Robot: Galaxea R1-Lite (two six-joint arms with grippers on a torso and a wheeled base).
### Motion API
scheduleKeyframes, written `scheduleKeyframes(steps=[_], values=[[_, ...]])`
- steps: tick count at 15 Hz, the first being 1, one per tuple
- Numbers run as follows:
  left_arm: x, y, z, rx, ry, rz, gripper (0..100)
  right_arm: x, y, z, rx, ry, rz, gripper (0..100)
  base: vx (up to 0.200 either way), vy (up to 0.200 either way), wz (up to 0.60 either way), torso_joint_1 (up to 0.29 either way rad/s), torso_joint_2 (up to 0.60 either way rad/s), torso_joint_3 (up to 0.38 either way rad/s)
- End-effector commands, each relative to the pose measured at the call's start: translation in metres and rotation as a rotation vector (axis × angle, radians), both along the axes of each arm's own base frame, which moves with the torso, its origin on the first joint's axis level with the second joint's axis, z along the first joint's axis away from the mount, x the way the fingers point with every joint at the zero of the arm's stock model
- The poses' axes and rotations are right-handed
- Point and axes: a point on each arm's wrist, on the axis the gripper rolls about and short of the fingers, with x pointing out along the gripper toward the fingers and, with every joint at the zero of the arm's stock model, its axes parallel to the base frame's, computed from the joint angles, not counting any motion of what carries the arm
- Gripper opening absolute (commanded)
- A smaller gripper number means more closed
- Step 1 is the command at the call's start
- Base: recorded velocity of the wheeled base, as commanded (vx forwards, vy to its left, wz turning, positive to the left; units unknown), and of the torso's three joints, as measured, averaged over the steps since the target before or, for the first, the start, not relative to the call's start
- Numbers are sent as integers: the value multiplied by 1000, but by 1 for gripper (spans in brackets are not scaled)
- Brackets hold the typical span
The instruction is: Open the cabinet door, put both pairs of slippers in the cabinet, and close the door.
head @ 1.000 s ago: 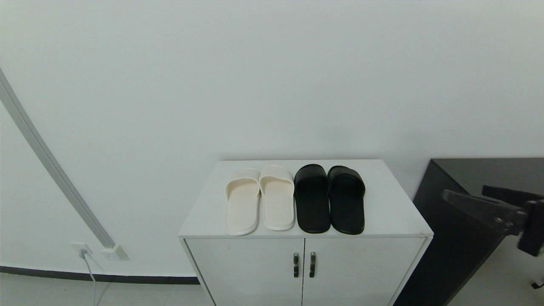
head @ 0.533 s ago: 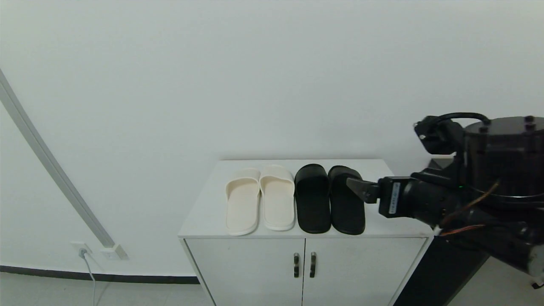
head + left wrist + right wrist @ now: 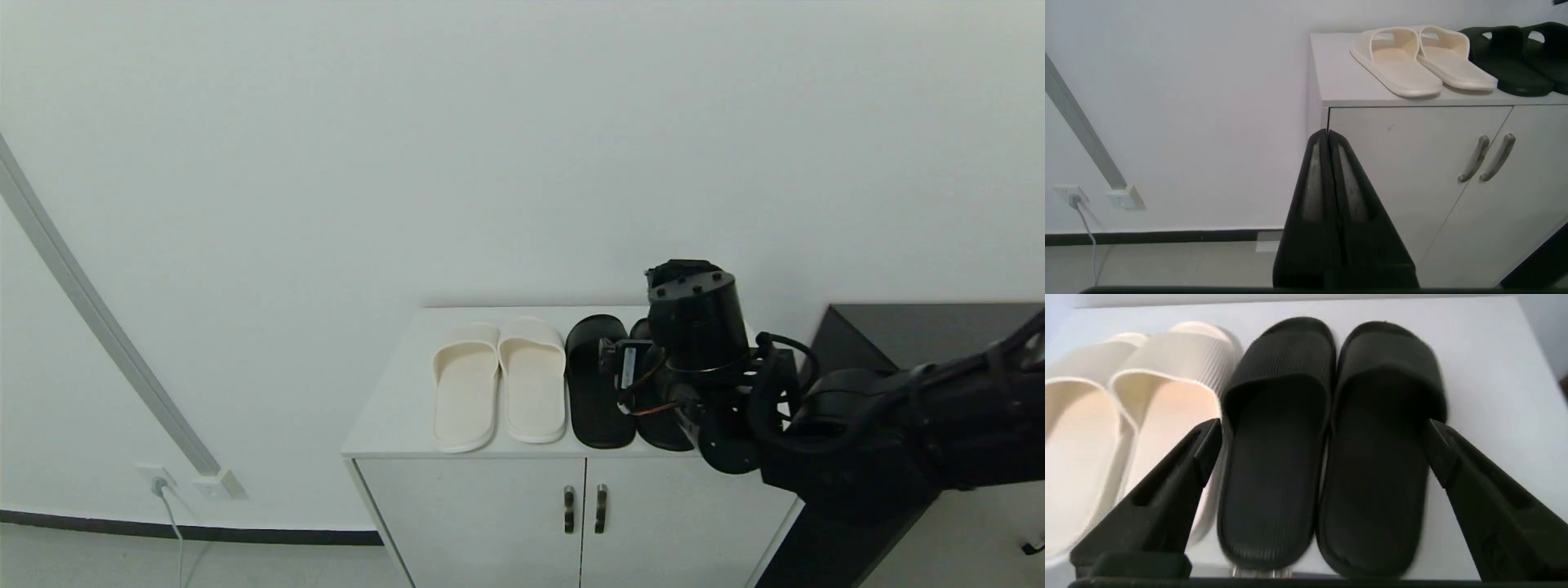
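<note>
Directly over the black pair, lying near-to-far, right gripper hung wide open, straddling both slippers.

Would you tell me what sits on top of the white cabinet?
Cream slippers and black slippers, side by side; the right arm covers part of the rightmost black one.

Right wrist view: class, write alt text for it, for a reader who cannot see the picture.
The right claw, open wide, hangs over the black slippers, one finger to each side of the pair. The slippers lie side by side on the white cabinet top, with the cream slippers right beside them.
</note>
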Motion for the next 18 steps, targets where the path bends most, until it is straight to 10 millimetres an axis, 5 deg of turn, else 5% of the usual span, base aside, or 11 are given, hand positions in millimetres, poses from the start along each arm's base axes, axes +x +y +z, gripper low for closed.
scheduleKeyframes(steps=[1,10,18], values=[[0,0,0,-1,1,0,0,18,10,-26,-35,30,-21,100,0,0,0,0,0,0],[0,0,0,-1,1,0,0,50,7,-53,-50,46,-75,100,0,0,0,0,0,0],[0,0,0,-3,1,0,0,100,13,-72,-55,13,-90,100,0,0,0,0,0,0]])
